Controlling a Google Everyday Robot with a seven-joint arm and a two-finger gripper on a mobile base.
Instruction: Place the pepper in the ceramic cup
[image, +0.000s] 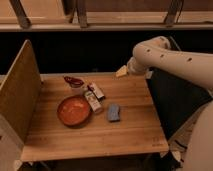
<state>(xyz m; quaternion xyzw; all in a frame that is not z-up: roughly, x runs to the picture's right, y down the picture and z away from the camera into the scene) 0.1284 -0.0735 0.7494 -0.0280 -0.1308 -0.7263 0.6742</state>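
Observation:
The dark red glossy pepper (73, 80) lies across the top of the small pale ceramic cup (76, 88) at the back left of the wooden table (130, 130). My gripper (121, 72) is at the end of the white arm, over the table's back edge, well to the right of the cup and apart from it.
A wide orange-red bowl (74, 110) sits in front of the cup. Two small bottles (94, 97) lie right of the bowl, and a blue-grey sponge (113, 112) lies further right. A wooden side panel (20, 95) stands along the left edge. A dark gap lies behind the table.

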